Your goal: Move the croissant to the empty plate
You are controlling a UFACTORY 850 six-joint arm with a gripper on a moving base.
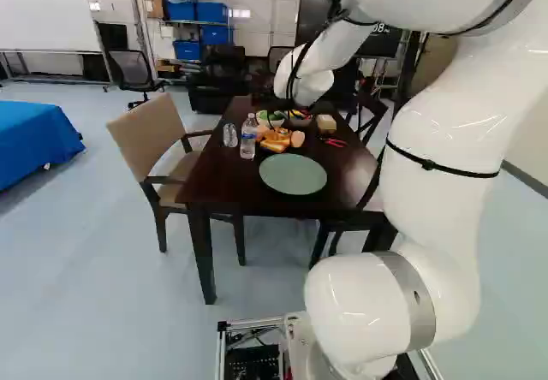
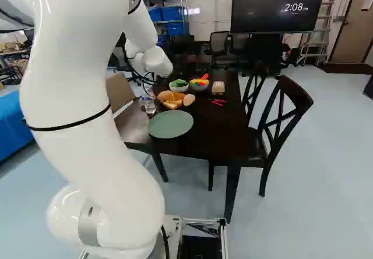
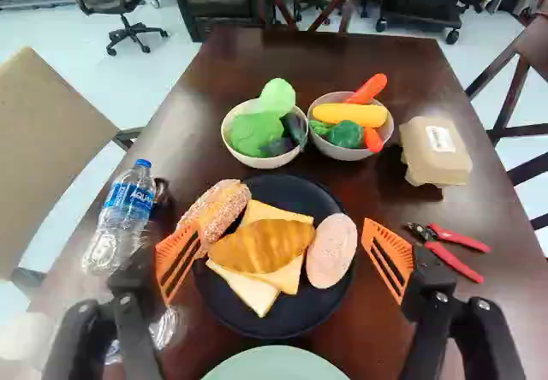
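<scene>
Right now the croissant [image 3: 263, 246] lies between the fingers of the gripper [image 3: 282, 258] as the wrist view sees them, touched by neither. The gripper is spread wide, its orange pads [image 3: 390, 258] well apart, with nothing gripped.

The croissant rests on pale square slices [image 3: 248, 291], and these sit on a black plate [image 3: 221, 301]. A seeded roll [image 3: 212, 213] is at one side of the croissant, close to one finger; a smooth pinkish roll [image 3: 331, 252] is at its other side, toward the other finger.

Just beside the black plate, on the side nearer the base, is the green plate [image 1: 293, 174] — bare, with the croissant not on it. Both plates are on the dark wooden table [image 1: 227, 179].

Beyond the black plate stand two bowls, a white bowl [image 3: 248, 153] with green vegetables and a grey bowl [image 3: 347, 151] holding yellow, orange and green ones. A small carton [image 3: 437, 151] is beside the grey bowl, and red-handled pliers [image 3: 452, 247] lie near the carton. On the opposite side of the food, a water bottle [image 1: 248, 136] stands upright — a beige armchair [image 1: 152, 136] is drawn up by that side of the table.
</scene>
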